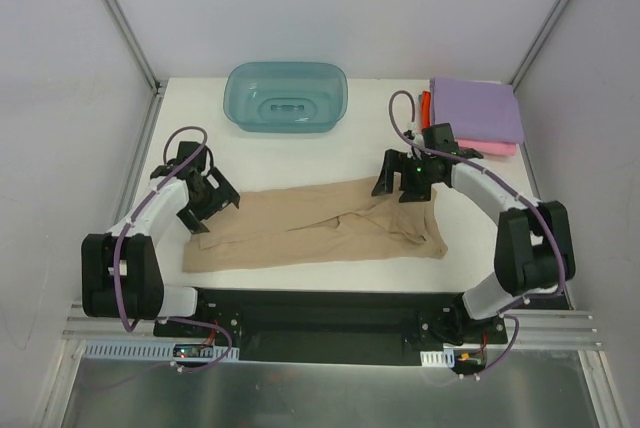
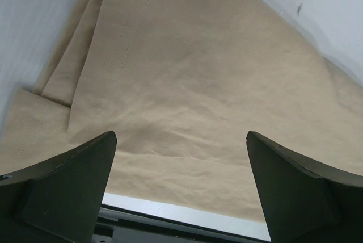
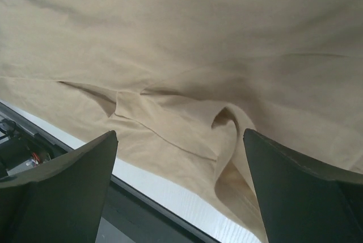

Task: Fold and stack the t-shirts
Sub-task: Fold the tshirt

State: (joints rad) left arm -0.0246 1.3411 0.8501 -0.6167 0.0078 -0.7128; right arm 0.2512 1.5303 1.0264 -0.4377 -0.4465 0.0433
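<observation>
A tan-beige t-shirt (image 1: 310,225) lies folded lengthwise into a long band across the middle of the white table. It fills the left wrist view (image 2: 193,78) and the right wrist view (image 3: 187,55), where a loose fold stands up. My left gripper (image 1: 207,198) hovers open and empty over the shirt's left end. My right gripper (image 1: 412,186) hovers open and empty over the shirt's right end. A stack of folded shirts sits at the back right: lilac-purple (image 1: 477,108) on top, pink (image 1: 490,148) under it, red-orange (image 1: 425,108) at its left edge.
A translucent teal plastic tub (image 1: 287,96) stands at the back centre. Grey walls close the table on three sides. A black base rail (image 1: 320,313) runs along the near edge.
</observation>
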